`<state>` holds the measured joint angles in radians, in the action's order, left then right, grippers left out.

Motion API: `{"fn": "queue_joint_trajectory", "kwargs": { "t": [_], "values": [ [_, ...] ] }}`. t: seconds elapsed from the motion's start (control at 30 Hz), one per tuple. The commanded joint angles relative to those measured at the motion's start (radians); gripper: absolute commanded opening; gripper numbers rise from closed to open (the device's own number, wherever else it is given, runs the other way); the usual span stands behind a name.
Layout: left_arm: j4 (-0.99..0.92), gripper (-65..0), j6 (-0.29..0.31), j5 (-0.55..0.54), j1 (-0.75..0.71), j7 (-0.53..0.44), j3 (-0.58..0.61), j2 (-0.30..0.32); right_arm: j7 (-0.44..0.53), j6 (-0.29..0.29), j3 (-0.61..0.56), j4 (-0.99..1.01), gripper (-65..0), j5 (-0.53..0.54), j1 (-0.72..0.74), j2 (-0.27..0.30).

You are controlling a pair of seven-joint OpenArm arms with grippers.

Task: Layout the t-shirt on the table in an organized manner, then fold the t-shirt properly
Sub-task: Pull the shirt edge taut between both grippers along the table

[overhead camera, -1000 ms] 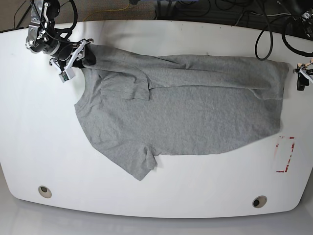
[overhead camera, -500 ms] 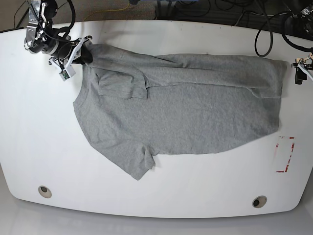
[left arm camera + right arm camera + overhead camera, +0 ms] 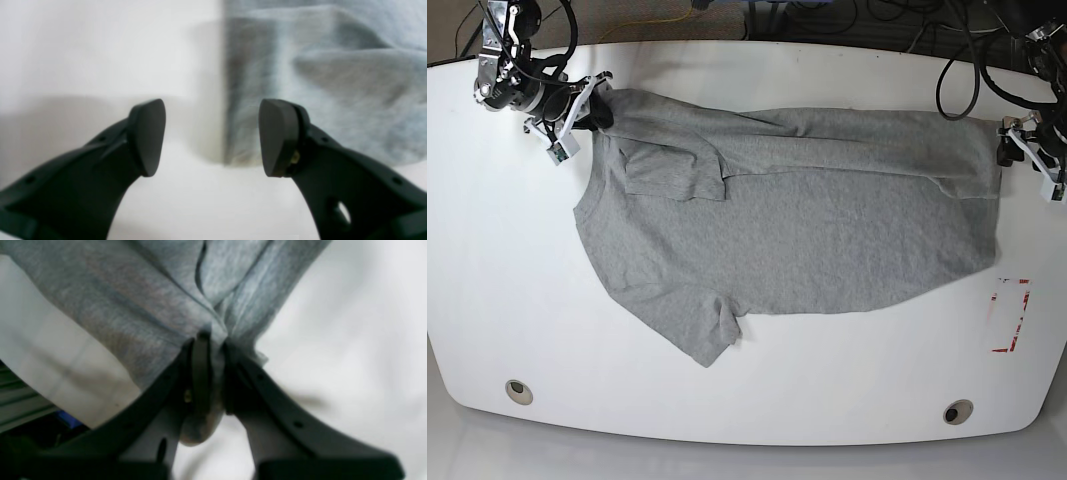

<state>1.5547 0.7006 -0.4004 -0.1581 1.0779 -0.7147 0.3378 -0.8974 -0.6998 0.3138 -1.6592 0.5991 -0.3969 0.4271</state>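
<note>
— Right gripper [image 3: 213, 373], item one: jaws drawn together on a bunched fold of the t-shirt [image 3: 797, 220], cloth pinched between the two black fingers [image 3: 200, 373]. Do you see the same from where you stand?

— Same. Seen from the base view, that gripper [image 3: 599, 105] sits at the far corner of the garment, and the grey cloth runs away from it across the table [image 3: 507, 290], spread mostly flat with the plain side up.

— Item two, t-shirt: light heather grey. One sleeve lies folded back onto the body just beside the right gripper; the other sleeve points toward the near table edge. A long crease runs along the far edge of the cloth.

— Item three, left gripper [image 3: 211, 136]: jaws standing wide apart, nothing between them. Its wrist view shows the edge of the t-shirt [image 3: 317, 83] just ahead of the fingertips, the cloth blurred.

— In the base view the left gripper [image 3: 1027, 150] is just beside the opposite end of the shirt. Touching or not, I cannot tell.

— Item four, surroundings: a red-outlined rectangle mark [image 3: 1009, 315] nearer the left gripper's side, clear of the hem; two round grommet holes [image 3: 518, 390] along the near edge; black cables [image 3: 957, 70] trailing beyond the far edge.
</note>
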Motion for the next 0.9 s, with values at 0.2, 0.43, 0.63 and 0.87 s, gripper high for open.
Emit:
{"fn": "queue_joint_trajectory", "kwargs": {
  "t": [0.2,0.43,0.63,0.87],
  "values": [
    [-0.027,-23.6,-0.002,0.028,-0.008,-0.052,0.082,0.027,-0.029,0.002,0.005,-0.005,-59.3,-0.024,-0.004,0.017],
    [-0.04,-37.4,-0.002,0.077,-0.05,-0.112,0.131,0.027,-0.029,0.002,0.008,-0.005,-59.5,-0.024,-0.003,0.017],
    [-0.04,-54.7,-0.002,0.168,-0.053,-0.11,0.154,0.025,-0.029,0.002,0.008,-0.005,-59.8,-0.026,-0.003,0.022],
    [-0.02,-61.8,-0.002,0.18,-0.077,-0.107,0.157,0.027,-0.029,0.002,0.006,-0.005,-59.9,-0.026,-0.003,0.055]
  ]
}}
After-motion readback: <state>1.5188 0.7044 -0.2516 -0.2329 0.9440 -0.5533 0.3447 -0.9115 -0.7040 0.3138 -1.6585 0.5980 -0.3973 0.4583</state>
